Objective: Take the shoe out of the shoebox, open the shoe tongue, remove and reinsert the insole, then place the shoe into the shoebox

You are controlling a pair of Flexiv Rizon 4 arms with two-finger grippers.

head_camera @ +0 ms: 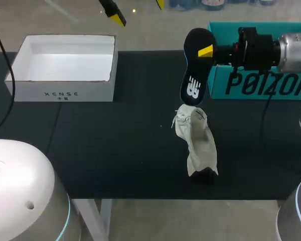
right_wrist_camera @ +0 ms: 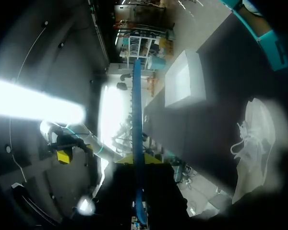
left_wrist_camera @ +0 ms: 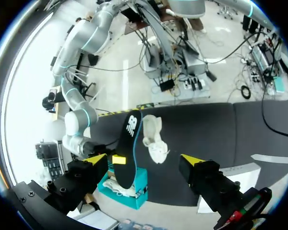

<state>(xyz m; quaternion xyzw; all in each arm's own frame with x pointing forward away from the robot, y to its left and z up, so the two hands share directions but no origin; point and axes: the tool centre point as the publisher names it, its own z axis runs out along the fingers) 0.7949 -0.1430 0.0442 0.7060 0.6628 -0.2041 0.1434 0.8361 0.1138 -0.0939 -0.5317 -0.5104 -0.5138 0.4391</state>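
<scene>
While the R arm (head_camera: 261, 50) enters level from the right in the head view, wrist turned sideways, the right jaws are clenched on the insole (head_camera: 194, 70) near its upper end, w/ one yellow tip (head_camera: 205, 50) flat on its black face. The insole hangs long-end down, white logo showing, its lower end close to the laces of the shoe (head_camera: 196, 143); can't tell if they touch. The shoe is white and sits on the bench (head_camera: 115, 150) mid-right, well apart from the open white box (head_camera: 65, 93) at far left. The teal box (head_camera: 256, 85) is behind the R wrist. The L arm shows as white and grey links at the lower left and two yellow tips (head_camera: 118, 19) high at the back. Left wrist view: the left jaws are released, set wide apart, well above the bench. Ahead of them are the insole (left_wrist_camera: 129, 143), the shoe (left_wrist_camera: 154, 139) just beside it, and the teal box (left_wrist_camera: 134, 194) by the right jaws. Right wrist view: the insole (right_wrist_camera: 138, 120) is edge-on, a thin blue strip pinched btwn the jaws. The shoe (right_wrist_camera: 254, 139) lies off to one side on the bench, laces loose, w/ the white box (right_wrist_camera: 185, 79) beyond.
</scene>
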